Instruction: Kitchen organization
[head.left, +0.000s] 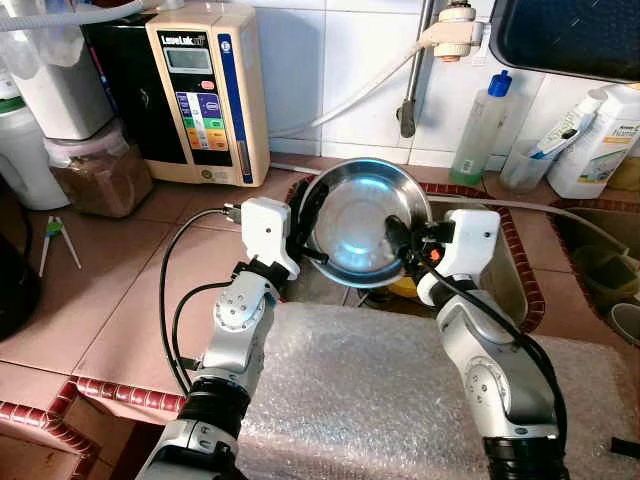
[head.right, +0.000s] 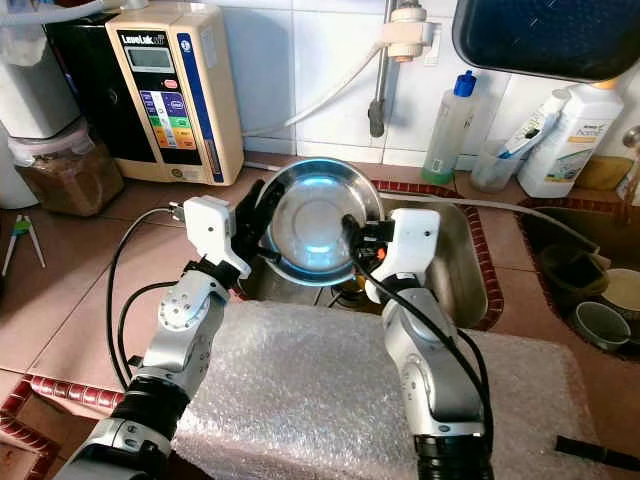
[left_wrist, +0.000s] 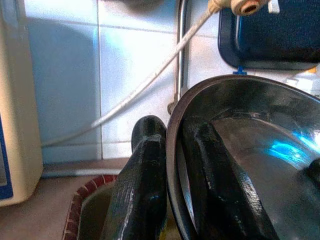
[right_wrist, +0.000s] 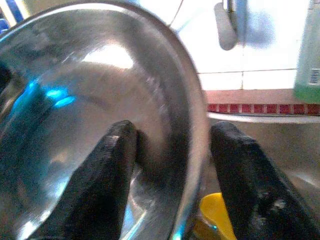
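Steel bowl (head.left: 365, 222) hangs tilted over the sink (head.right: 470, 270), pinched between my claws: left gripper (head.left: 305, 228) clamps its left rim, right gripper (head.left: 398, 240) straddles the opposite rim. Beyond my left claw, a cream appliance (head.left: 205, 90) reads "LeveLuk"; smaller labels blur.

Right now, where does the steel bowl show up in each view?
Left eye: steel bowl centre, between both hands.
Right eye: centre.
Left wrist: right half, rim between black fingers.
Right wrist: left side.
Shared landmark: white hose on the tiled wall.
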